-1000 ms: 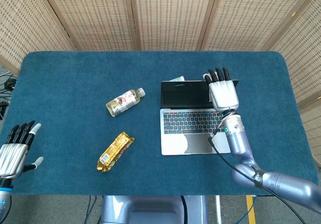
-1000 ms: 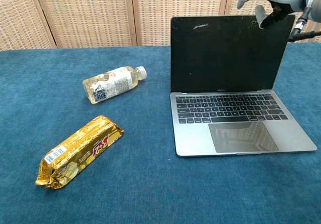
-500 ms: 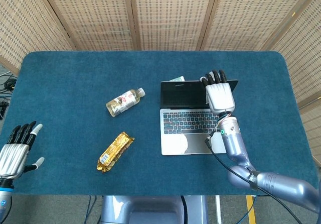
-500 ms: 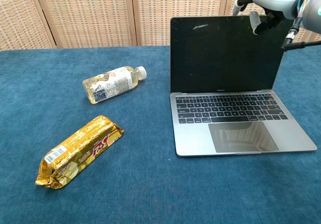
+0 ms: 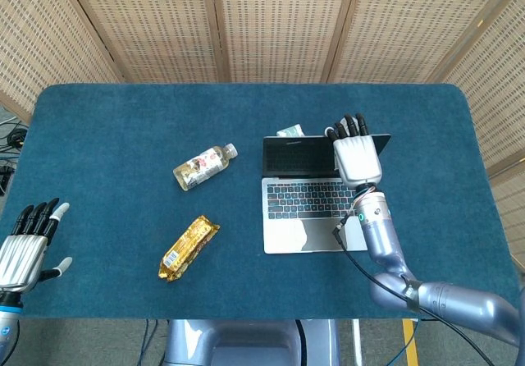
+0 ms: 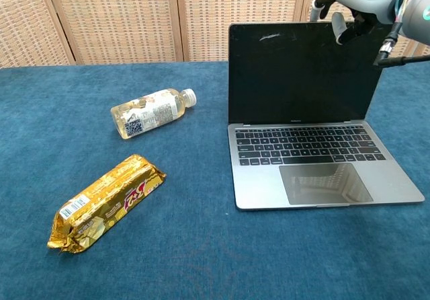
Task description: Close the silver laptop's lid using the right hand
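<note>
Woven cane screens stand behind a bench (image 5: 123, 136) covered in blue-green cloth, and the silver laptop (image 6: 306, 122) sits open on its right half, keyboard toward the robot and lid close to upright, its dark screen facing the chest camera.

At the lid's upper right corner is the right hand (image 5: 356, 151), palm down over the top edge. In the chest view its fingers (image 6: 339, 25) curl over that edge, the thumb hanging in front of the screen and another tip showing above the rim; whether any of them actually press on the lid cannot be told from either view. They clasp nothing.

The step in hand looks like the start of the push: getting a firm bearing on the top edge before swinging the lid forward and down. To do it well, the fingers should hook behind the rim and draw it toward the keyboard along the hinge's arc, not straight down, which would only load the hinge. A contact nearer the lid's middle would twist the panel less than the corner does. The thumb must clear the screen face before the lid meets the keys, or it will be trapped.

Left of the laptop lie a small clear bottle (image 6: 151, 112) on its side and, nearer the robot, a gold-wrapped snack bar (image 6: 107, 202), both well apart from the work. Far off at the bench's left edge the left hand (image 5: 23, 247) is idle, fingers spread and holding nothing.
</note>
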